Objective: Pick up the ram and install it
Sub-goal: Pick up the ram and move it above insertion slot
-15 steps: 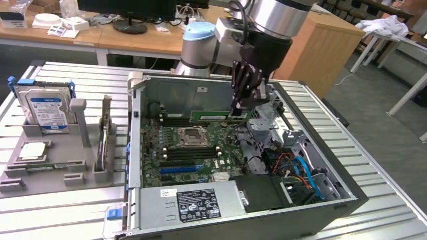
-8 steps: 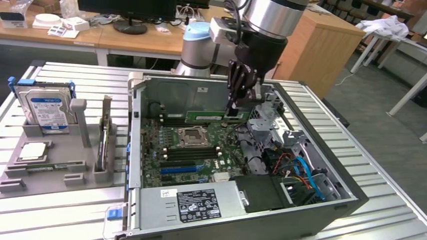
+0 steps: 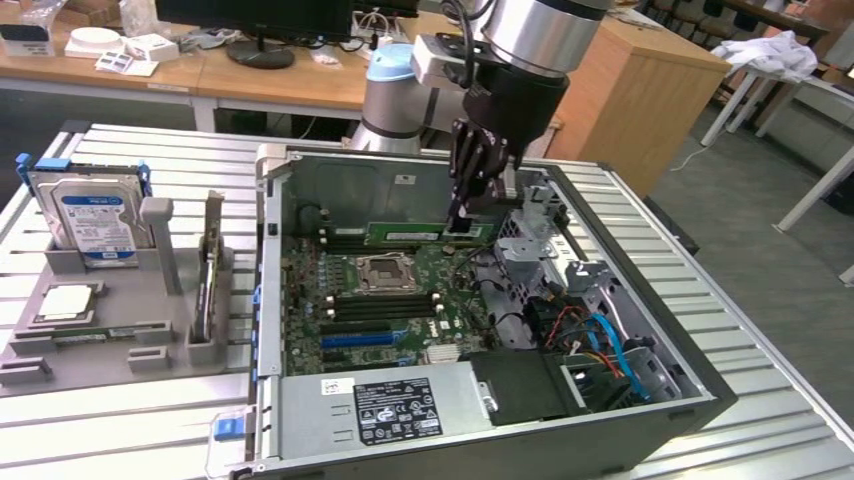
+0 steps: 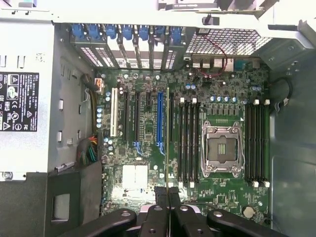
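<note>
Hand [image 3: 462, 224] clamped on ram [image 3: 400, 233], inside open computer case [image 3: 360, 185], above motherboard [image 4: 227, 195].

The arm [image 3: 541, 45] is cut off by the exterior view's upper edge, so its upper links go unseen. The gripper [image 3: 462, 218] covers part of the ram [image 3: 400, 232] between its ends — whether the stick's lower edge touches the motherboard [image 3: 310, 300] beneath cannot be told. In the wrist view the ram shows edge-on as a thin line, its chips turned away, and the finger bases run out of the picture. The print on the power supply label [image 3: 396, 410] and on the hard drive [image 3: 94, 215], upright in the holder [image 3: 94, 335] near the table [image 3: 120, 420] edge, is too small to read. The monitor [image 3: 260, 25] on the far desk [image 3: 267, 80] is cropped — just its foot and lower bezel show.
</note>
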`<state>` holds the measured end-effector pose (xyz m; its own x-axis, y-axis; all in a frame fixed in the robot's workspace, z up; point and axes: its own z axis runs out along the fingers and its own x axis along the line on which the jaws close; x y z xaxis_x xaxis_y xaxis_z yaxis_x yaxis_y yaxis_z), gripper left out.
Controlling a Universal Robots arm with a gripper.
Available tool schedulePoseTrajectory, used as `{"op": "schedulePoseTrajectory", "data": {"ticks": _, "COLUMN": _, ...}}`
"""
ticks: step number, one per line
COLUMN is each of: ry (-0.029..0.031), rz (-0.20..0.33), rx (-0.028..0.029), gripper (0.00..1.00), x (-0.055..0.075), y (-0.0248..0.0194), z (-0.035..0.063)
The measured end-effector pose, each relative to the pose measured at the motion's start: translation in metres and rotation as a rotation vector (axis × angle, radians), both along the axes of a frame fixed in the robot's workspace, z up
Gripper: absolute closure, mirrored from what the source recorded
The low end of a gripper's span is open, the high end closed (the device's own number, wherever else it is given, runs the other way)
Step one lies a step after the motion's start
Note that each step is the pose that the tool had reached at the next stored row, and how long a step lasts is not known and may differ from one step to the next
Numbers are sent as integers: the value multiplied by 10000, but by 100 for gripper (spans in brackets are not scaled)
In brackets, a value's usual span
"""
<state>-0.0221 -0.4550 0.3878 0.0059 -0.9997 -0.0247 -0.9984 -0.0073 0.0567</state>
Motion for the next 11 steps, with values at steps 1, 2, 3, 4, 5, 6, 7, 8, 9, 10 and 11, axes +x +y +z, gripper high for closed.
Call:
{"op": "schedulePoseTrajectory", "data": {"ticks": 1, "ry": 0, "rz": 0, "rx": 0, "gripper": 88, "x": 0, "y": 0, "z": 0}}
{"op": "schedulePoseTrajectory", "data": {"ticks": 2, "ry": 0, "rz": -1, "rx": -1, "gripper": 88, "x": 0, "y": 1, "z": 0}}
{"op": "schedulePoseTrajectory", "data": {"ticks": 3, "ry": -1, "rz": -3, "rx": 4, "gripper": 88, "x": -3, "y": 12, "z": -2}}
{"op": "schedulePoseTrajectory", "data": {"ticks": 4, "ry": 0, "rz": -2, "rx": 2, "gripper": 88, "x": -6, "y": 27, "z": -2}}
{"op": "schedulePoseTrajectory", "data": {"ticks": 5, "ry": 0, "rz": -1, "rx": 0, "gripper": 88, "x": -7, "y": 44, "z": -2}}
{"op": "schedulePoseTrajectory", "data": {"ticks": 6, "ry": 0, "rz": -1, "rx": 1, "gripper": 88, "x": -9, "y": 63, "z": -3}}
{"op": "schedulePoseTrajectory", "data": {"ticks": 7, "ry": -1, "rz": -1, "rx": 1, "gripper": 88, "x": -11, "y": 79, "z": -5}}
{"op": "schedulePoseTrajectory", "data": {"ticks": 8, "ry": -1, "rz": -1, "rx": 1, "gripper": 88, "x": -13, "y": 93, "z": -6}}
{"op": "schedulePoseTrajectory", "data": {"ticks": 9, "ry": 0, "rz": -1, "rx": 0, "gripper": 88, "x": -16, "y": 103, "z": -7}}
{"op": "schedulePoseTrajectory", "data": {"ticks": 10, "ry": 0, "rz": -1, "rx": 1, "gripper": 88, "x": -18, "y": 111, "z": -8}}
{"op": "schedulePoseTrajectory", "data": {"ticks": 11, "ry": 0, "rz": -1, "rx": 1, "gripper": 88, "x": -21, "y": 117, "z": -9}}
